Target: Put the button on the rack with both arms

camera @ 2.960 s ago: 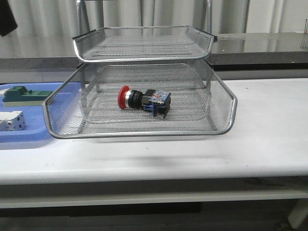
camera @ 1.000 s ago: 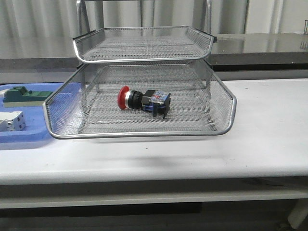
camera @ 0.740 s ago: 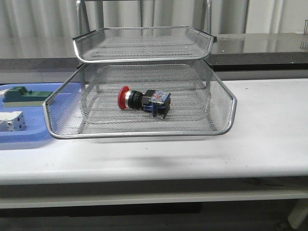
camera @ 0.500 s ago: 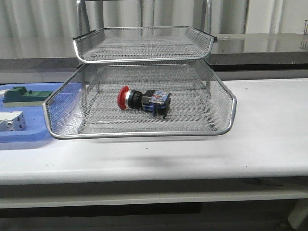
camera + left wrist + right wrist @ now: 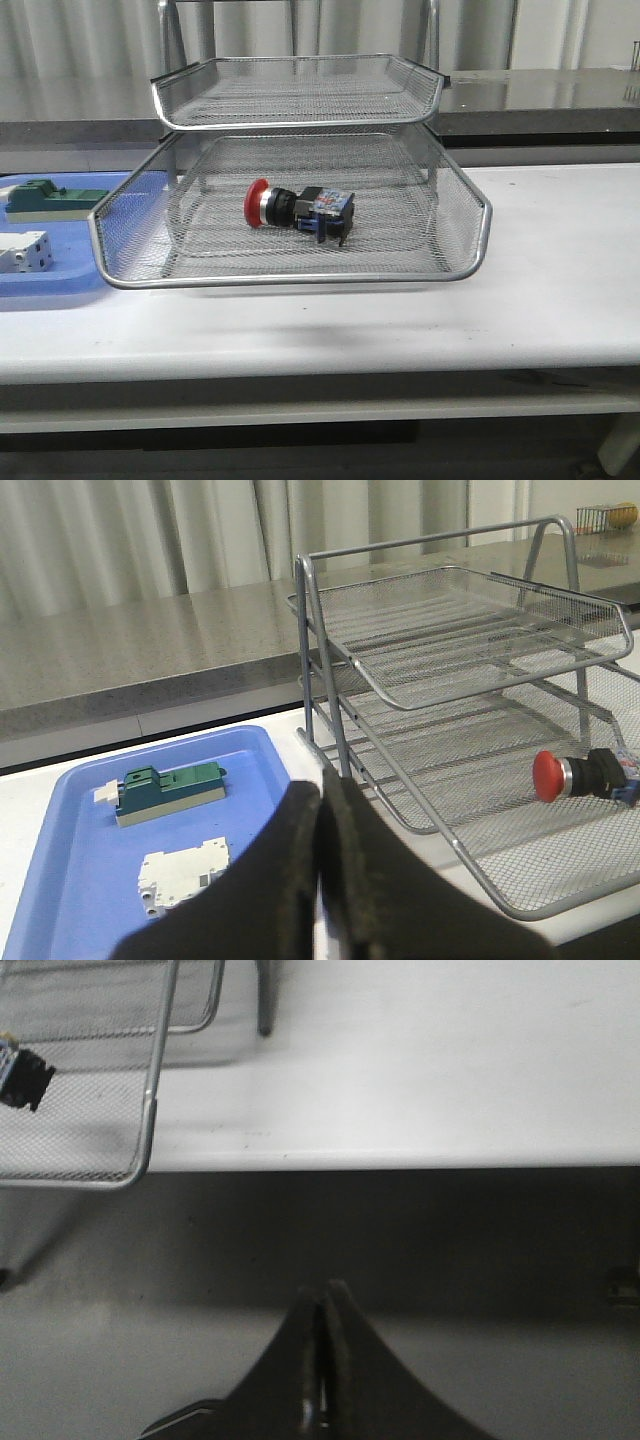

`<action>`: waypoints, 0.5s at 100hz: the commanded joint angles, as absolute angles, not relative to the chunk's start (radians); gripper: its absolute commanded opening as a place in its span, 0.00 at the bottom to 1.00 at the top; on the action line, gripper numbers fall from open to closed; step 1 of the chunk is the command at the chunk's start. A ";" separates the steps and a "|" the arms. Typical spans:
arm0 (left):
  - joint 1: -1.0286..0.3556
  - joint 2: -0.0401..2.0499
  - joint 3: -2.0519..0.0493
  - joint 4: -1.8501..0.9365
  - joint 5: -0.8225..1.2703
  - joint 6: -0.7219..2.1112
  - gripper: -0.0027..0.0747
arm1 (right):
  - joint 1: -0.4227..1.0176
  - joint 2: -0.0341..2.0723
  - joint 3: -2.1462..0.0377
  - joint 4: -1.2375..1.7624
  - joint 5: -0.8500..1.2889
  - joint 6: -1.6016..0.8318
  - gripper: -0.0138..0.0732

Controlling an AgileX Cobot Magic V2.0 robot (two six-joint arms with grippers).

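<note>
The button [image 5: 297, 210], with red cap, black body and blue-black rear block, lies on its side in the rack's [image 5: 290, 280] lower wire tray. It also shows in the left wrist view [image 5: 585, 774], and its rear block in the right wrist view [image 5: 20, 1073]. Neither arm shows in the front view. My left gripper [image 5: 321, 785] is shut and empty, back above the blue tray's near side, well clear of the rack [image 5: 420, 702]. My right gripper [image 5: 322, 1295] is shut and empty, in front of the table's front edge, right of the rack's corner [image 5: 145, 1130].
A flat blue plastic tray [image 5: 60, 285] lies left of the rack with a green block [image 5: 55, 198] and a white block [image 5: 22, 250]; all three show in the left wrist view, tray [image 5: 75, 880], green block [image 5: 168, 789], white block [image 5: 186, 874]. A grey counter [image 5: 560, 100] runs behind.
A dark arm part at the top left of the front view about ten seconds ago is gone. The button and rack have not moved.
</note>
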State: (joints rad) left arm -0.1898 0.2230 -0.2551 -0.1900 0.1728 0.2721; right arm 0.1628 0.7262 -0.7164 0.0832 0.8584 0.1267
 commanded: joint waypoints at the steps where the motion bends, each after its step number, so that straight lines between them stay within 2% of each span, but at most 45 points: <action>1: -0.188 0.230 -0.283 -0.201 0.086 0.261 0.01 | 0.165 0.799 -0.750 0.182 0.783 0.041 0.08; 21: -0.188 0.230 -0.283 -0.201 0.086 0.261 0.01 | 0.194 0.948 -0.750 0.286 0.737 -0.045 0.08; 50: -0.188 0.230 -0.283 -0.201 0.086 0.261 0.01 | 0.403 1.143 -0.750 0.286 0.602 -0.045 0.08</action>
